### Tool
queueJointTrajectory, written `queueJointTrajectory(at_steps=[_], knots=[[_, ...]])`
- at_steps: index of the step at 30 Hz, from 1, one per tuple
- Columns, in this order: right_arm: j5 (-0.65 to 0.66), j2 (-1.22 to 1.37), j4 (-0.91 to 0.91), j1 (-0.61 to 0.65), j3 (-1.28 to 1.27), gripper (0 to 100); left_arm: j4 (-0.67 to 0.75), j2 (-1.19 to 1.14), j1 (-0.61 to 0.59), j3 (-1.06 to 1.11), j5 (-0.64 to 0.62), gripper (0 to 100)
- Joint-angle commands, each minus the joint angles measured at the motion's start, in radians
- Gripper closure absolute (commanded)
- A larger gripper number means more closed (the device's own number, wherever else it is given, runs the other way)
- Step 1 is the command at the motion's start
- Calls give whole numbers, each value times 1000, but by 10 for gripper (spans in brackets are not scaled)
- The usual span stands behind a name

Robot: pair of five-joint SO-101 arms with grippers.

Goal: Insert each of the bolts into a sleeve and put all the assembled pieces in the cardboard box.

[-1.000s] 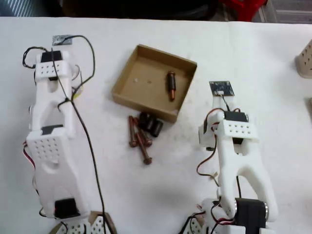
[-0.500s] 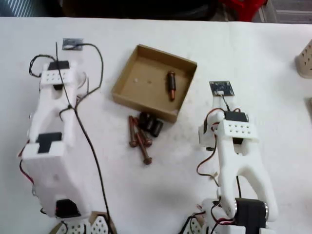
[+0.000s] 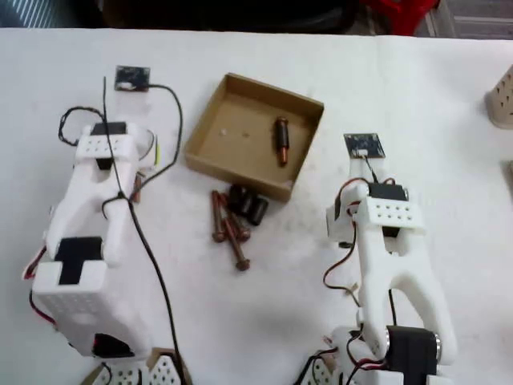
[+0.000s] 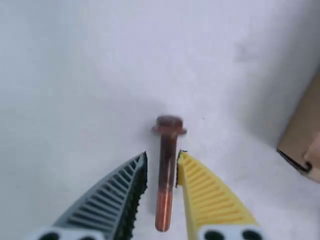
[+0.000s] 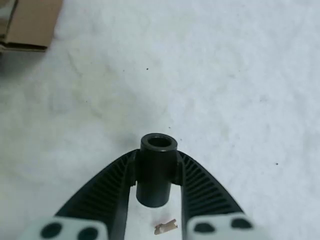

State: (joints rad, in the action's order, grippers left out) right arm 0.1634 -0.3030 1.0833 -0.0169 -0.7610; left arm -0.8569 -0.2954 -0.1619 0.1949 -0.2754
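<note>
**Both arms loaded for one assembly.** The left hand is closed on a copper-coloured bolt. The bolt is gripped by the shank between the grey and yellow fingers, so its flanged head is left projecting beyond the tips. The right hand is clamped on a black sleeve, whose open bore is turned away from the wrist, presumably so that a shank can be received.

One assembled piece is seen lying inside the cardboard box. Loose bolts and spare sleeves are clustered just outside its near wall, so most of the task is judged undone.

The counter is covered in a white, faintly textured material. Beyond its far edge, a dark space and a red object are visible.
</note>
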Motion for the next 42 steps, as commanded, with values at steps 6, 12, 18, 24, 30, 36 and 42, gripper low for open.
queueJointTrajectory(at_steps=[6, 12, 18, 24, 30, 36, 42], knots=[[12, -48, -13, -10, 8, 981, 21, -7, -8, -83, 9, 855], [12, -48, -13, -10, 8, 981, 20, -13, 25, -77, 161, 855], [12, -48, -13, -10, 8, 981, 21, -12, 85, -40, 242, 883], [12, -48, -13, -10, 8, 981, 21, -15, 84, -20, 242, 880], [12, -48, -13, -10, 8, 981, 21, -15, 70, 0, 242, 879], [14, -48, -13, -10, 8, 981, 20, -45, 64, -20, 244, 879], [14, -48, -13, -10, 8, 981, -127, -156, 53, -183, 244, 879]])
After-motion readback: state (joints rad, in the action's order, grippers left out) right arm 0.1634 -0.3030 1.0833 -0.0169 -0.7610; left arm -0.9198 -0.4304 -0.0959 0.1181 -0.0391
